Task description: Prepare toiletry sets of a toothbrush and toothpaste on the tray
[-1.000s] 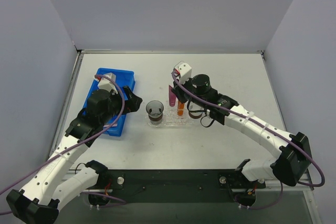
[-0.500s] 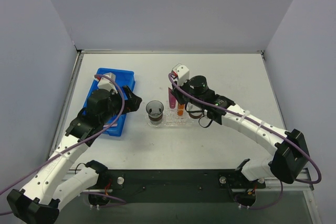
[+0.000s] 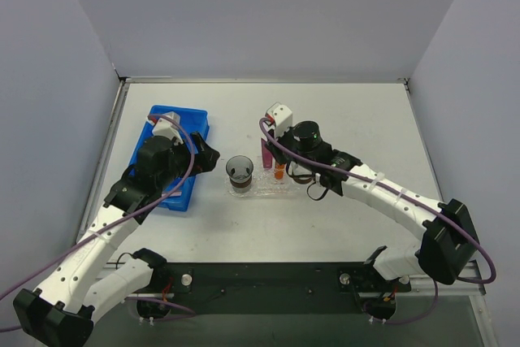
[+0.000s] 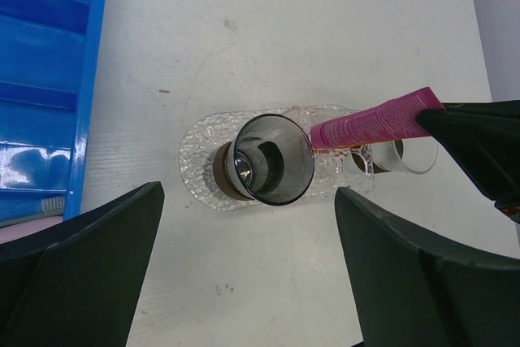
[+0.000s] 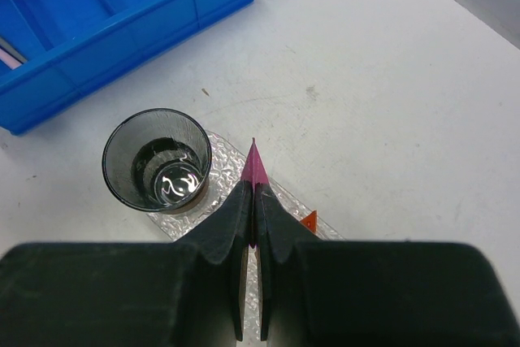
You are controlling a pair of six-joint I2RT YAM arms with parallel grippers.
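White table [image 3: 341,119], grey walls. Blue compartmented bin [image 3: 175,168], at left, well apart from the tray; left gripper [image 3: 203,152] above its near edge, jaws wide, empty. Right gripper [image 5: 253,201], clamped on the magenta toothpaste tube [image 4: 374,122], tilted above the clear oval tray [image 4: 195,152] between two cups. Dark-bottomed cup [image 4: 272,170], upright on the tray, just beside the tube: a sideways drift risks tipping it or sliding the light tray. Orange toothpaste tube [image 3: 279,172], under the gripper, likely nudged on descent. Pink toothbrush [image 5: 10,56], in the bin. Released tilted, the magenta tube may roll off.
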